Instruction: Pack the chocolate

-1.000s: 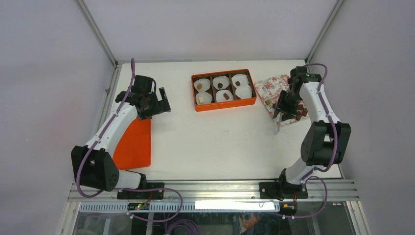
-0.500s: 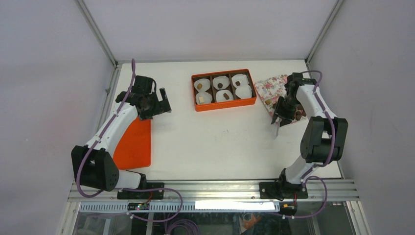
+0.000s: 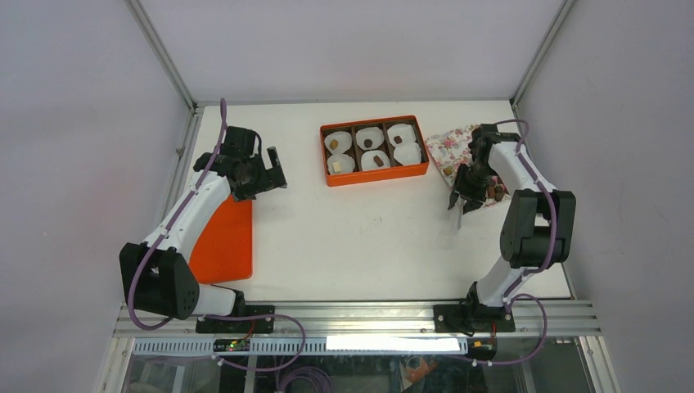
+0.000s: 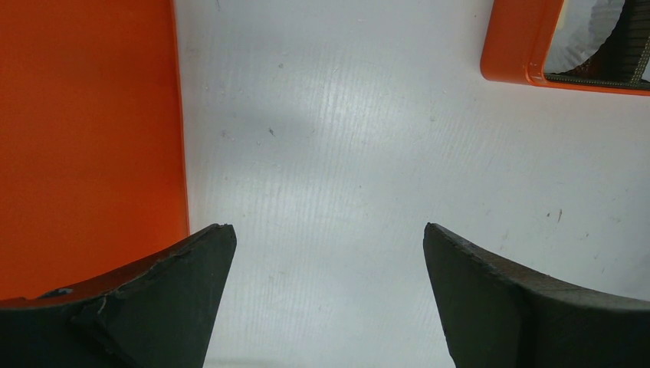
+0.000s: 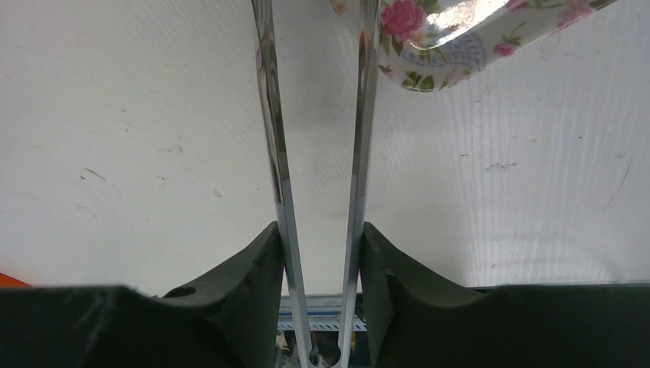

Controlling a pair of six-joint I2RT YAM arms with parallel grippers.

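Small brown chocolate pieces (image 3: 496, 193) lie on the floral tray (image 3: 452, 149) at the right. More chocolate (image 3: 369, 143) sits in white paper cups inside the orange box (image 3: 375, 174). My right gripper (image 3: 461, 193) (image 5: 322, 230) is shut on metal tongs (image 5: 360, 138) (image 3: 461, 216), at the tray's near-left corner (image 5: 429, 73). The tongs' two arms stand apart with nothing seen between them, and their tips run out of the wrist view. My left gripper (image 3: 274, 169) (image 4: 329, 245) hangs open over bare table, holding nothing.
A flat orange lid (image 3: 225, 241) (image 4: 84, 138) lies at the left, under my left arm. A corner of the orange box (image 4: 529, 46) shows at the upper right of the left wrist view. Walls close in the table's back and sides.
My right gripper has shifted a little left and nearer with the tongs, off the tray's middle toward its corner. The left arm has not moved.
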